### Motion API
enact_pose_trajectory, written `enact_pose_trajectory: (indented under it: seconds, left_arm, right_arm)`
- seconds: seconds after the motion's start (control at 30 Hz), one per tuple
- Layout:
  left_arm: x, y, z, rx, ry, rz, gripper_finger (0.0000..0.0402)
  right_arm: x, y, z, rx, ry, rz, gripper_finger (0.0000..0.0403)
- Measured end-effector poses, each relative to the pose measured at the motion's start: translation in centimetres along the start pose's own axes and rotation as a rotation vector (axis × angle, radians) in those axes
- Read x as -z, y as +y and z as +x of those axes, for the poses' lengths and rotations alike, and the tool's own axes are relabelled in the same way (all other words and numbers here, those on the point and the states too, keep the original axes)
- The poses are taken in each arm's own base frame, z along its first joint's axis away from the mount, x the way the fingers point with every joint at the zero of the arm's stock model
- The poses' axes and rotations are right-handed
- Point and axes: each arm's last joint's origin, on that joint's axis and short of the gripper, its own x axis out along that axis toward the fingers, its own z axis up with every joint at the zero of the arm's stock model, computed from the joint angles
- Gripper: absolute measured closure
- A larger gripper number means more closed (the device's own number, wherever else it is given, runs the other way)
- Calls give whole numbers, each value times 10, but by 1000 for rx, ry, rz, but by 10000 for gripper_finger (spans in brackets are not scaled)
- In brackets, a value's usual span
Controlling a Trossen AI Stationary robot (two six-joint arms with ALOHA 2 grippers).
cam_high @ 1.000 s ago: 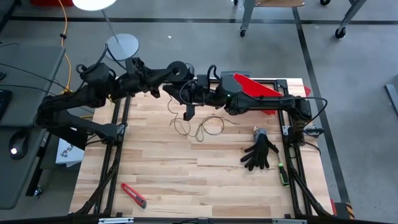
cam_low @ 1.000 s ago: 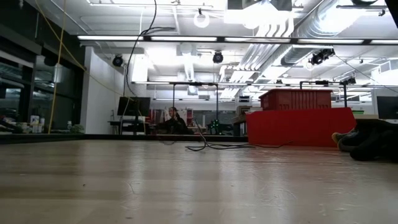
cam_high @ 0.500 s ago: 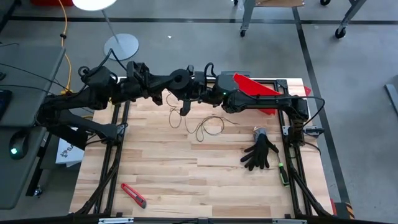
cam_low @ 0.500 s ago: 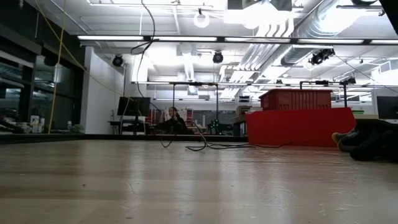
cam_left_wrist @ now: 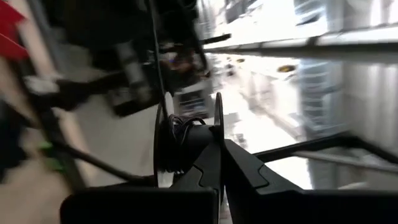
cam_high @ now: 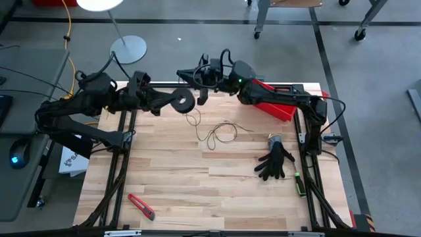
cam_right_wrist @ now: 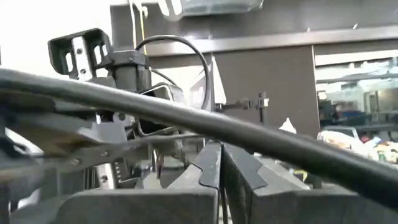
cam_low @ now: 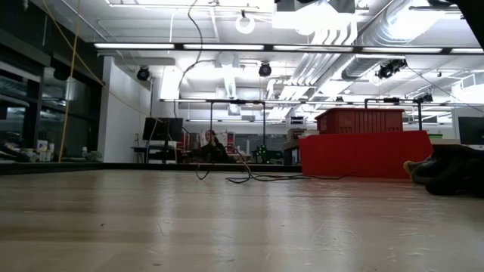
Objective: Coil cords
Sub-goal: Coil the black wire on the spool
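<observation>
The cord is a thin dark string. Its loose loops (cam_high: 218, 135) lie on the wooden table, also seen in the low view as cord (cam_low: 227, 178). One strand (cam_low: 181, 75) rises from them out of that view's top. It is wound on a round black spool (cam_high: 183, 100), which is held above the table's far left part by my left gripper (cam_left_wrist: 221, 177). My right gripper (cam_high: 187, 73) is shut, high over the far edge just beyond the spool, pointing toward the table's left. My left gripper pinches one flange (cam_left_wrist: 217, 134) of the spool at its rim between its two fingers, coming level from the table's left. The spool is lifted clear, lying flat, with turns of cord (cam_left_wrist: 180, 134) between its flanges. My right gripper has a thin strand of cord (cam_right_wrist: 212, 99) running down from between its shut fingers (cam_right_wrist: 208, 168). The fingers themselves hide the place of contact. Below the gripper the cord hangs slack to the table.
A red bin (cam_high: 273, 100) stands at the far right under the right arm. A black glove (cam_high: 275, 162) and a green-handled tool (cam_high: 299, 183) lie at the right. Near the front left corner lies a red utility knife (cam_high: 141, 206).
My right gripper has swung toward the table's far edge, drawing the cord with it. My left gripper has brought the spool toward the near edge, so the two have passed each other. The left part of the loose loops has come up off the table.
</observation>
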Motion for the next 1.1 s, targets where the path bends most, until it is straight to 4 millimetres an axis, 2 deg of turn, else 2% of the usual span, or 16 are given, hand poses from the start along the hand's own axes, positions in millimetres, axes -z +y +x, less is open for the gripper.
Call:
enact_pose_trajectory:
  seconds: [0.2, 0.4, 0.6, 0.83, 0.93, 1.1]
  left_arm:
    - [-7, 9, -29, -177, -42, 233, 402]
    - [-21, 9, -44, -287, -165, 642, 402]
    - [-32, 6, -32, -373, -299, 1015, 402]
    - [-35, -4, -8, -237, -372, 1212, 401]
    - [-36, -11, -4, -149, -415, 1217, 401]
    - [-34, -17, 0, -58, -427, 1207, 401]
  right_arm:
    - [-17, -17, -16, 16, 137, 3, 403]
    - [-29, -17, -28, 50, 257, 6, 403]
    - [-30, -8, -29, 44, 286, 24, 403]
    - [-22, 8, -26, 52, 336, 38, 397]
    - [-19, 10, -27, 59, 380, 44, 371]
    - [-12, 9, -29, 104, 440, 74, 290]
